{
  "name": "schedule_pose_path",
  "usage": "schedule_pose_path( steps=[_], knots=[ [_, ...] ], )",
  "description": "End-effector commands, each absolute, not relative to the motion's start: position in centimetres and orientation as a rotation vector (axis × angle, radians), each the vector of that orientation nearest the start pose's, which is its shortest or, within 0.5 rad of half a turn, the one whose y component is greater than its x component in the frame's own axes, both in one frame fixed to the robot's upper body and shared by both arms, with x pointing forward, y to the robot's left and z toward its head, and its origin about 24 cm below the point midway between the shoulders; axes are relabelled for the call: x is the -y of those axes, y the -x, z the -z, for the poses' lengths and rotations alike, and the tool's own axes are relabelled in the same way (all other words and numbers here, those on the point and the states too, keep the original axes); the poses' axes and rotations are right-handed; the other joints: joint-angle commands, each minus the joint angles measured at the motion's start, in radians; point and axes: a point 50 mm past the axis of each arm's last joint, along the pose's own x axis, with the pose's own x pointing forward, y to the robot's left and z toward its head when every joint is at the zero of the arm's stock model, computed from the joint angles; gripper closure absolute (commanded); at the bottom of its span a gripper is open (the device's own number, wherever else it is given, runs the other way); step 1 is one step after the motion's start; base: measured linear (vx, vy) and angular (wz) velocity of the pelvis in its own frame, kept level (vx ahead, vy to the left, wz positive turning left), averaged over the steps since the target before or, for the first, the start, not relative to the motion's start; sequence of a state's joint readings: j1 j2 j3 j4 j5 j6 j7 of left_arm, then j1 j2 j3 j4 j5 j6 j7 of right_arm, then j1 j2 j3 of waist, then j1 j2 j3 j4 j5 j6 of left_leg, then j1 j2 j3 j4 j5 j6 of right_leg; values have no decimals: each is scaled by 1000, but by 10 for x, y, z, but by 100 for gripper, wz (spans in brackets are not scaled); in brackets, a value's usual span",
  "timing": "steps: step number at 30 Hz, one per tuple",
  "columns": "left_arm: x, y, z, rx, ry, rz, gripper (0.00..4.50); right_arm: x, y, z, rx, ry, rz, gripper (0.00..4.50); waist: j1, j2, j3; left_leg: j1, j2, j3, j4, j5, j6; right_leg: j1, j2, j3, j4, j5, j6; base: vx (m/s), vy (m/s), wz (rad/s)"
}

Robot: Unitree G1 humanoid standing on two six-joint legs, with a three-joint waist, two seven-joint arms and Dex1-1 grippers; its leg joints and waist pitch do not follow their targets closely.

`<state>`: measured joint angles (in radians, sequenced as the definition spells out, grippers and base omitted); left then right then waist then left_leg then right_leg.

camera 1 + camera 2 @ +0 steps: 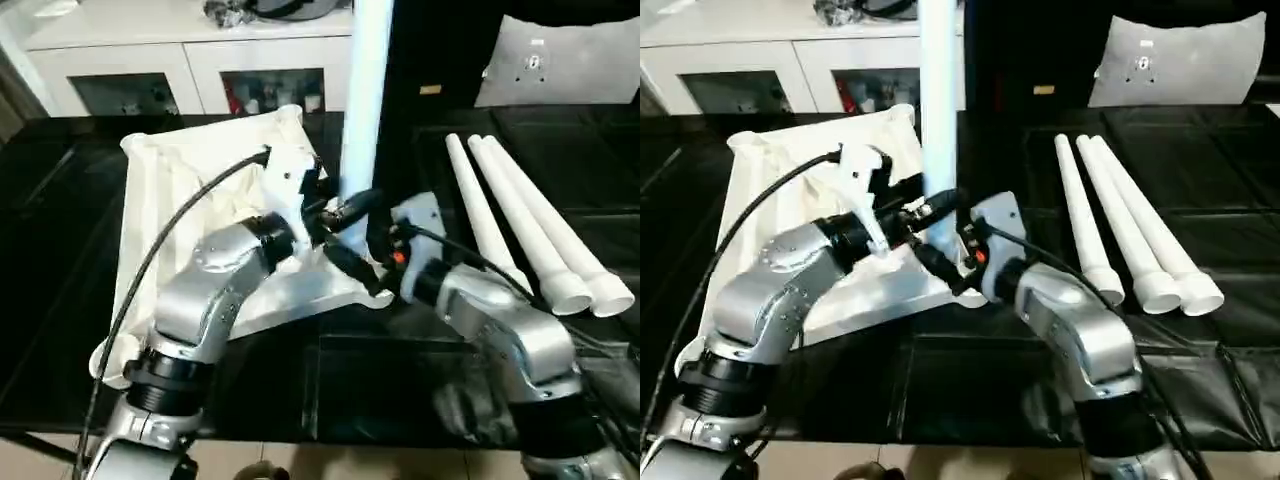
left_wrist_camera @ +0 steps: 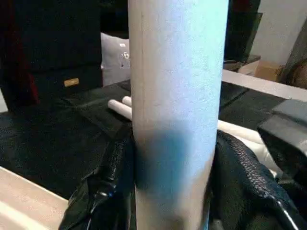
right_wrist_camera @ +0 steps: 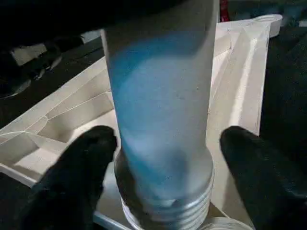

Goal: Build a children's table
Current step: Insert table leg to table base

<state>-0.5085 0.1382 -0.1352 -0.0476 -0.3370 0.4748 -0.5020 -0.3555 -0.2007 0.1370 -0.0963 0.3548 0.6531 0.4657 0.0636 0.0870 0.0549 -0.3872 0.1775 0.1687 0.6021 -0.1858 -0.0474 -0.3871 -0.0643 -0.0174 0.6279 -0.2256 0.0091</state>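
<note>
Left gripper (image 1: 335, 212) clamped on upright white tapered plastic leg (image 1: 365, 90); right gripper (image 3: 165, 143) parted around its threaded base. Best kept vertical over white tabletop's (image 1: 180, 190) corner socket while twisting.

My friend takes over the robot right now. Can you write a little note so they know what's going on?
Left gripper: shut on the upright leg.
Right gripper: open, fingers either side of that leg, not gripping.
Tabletop: upside down on the black table, the leg's threaded end at its near corner socket.
Three spare legs: lying side by side to the right.
Left: seat this leg, then the other three.
</note>
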Motion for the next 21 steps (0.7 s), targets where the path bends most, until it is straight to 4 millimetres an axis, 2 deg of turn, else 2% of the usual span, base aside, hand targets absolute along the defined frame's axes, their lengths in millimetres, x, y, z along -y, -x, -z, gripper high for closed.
schedule_pose_path(
  steps=[1, 7, 10, 11, 18, 19, 21],
  knots=[
    [-72, -307, -149, 42, 60, 849, 259, 93, -294, -101, -247, -88, -778, 91, 4, -30, -73, 9, 30, -9, -56, -52, 22, 48, -55, 28, -67, -7, -198, 0, 0, 0],
    [-73, -307, -147, 35, 51, 844, 259, 89, -295, -100, -250, -91, -785, 150, 4, -29, -72, 11, 30, -10, -57, -58, 16, 46, -55, 28, -67, -19, -198, 0, 0, 0],
    [-73, -306, -147, 33, 50, 840, 259, 89, -296, -100, -252, -90, -785, 162, 5, -30, -73, 10, 30, -10, -56, -53, 16, 47, -55, 28, -65, 0, -199, 0, 0, 0],
    [-74, -307, -147, 32, 49, 837, 259, 89, -296, -99, -253, -91, -786, 181, 5, -30, -73, 11, 31, -10, -56, -50, 16, 47, -55, 28, -64, 6, -200, 0, 0, 0],
    [-76, -309, -148, 29, 51, 812, 259, 87, -295, -97, -251, -103, -794, 223, 6, -28, -72, 11, 30, -10, -57, -64, 13, 47, -55, 28, -66, -5, -203, 0, 0, 0],
    [-77, -309, -148, 27, 54, 809, 259, 88, -295, -96, -247, -105, -796, 235, 6, -25, -72, 11, 30, -10, -57, -67, 11, 47, -55, 28, -66, -10, -202, 0, 0, 0],
    [-78, -310, -149, 24, 68, 798, 259, 88, -295, -96, -238, -111, -797, 238, 5, -27, -72, 11, 30, -10, -57, -73, 10, 47, -55, 28, -66, -15, -202, 0, 0, 0]
  ],
)
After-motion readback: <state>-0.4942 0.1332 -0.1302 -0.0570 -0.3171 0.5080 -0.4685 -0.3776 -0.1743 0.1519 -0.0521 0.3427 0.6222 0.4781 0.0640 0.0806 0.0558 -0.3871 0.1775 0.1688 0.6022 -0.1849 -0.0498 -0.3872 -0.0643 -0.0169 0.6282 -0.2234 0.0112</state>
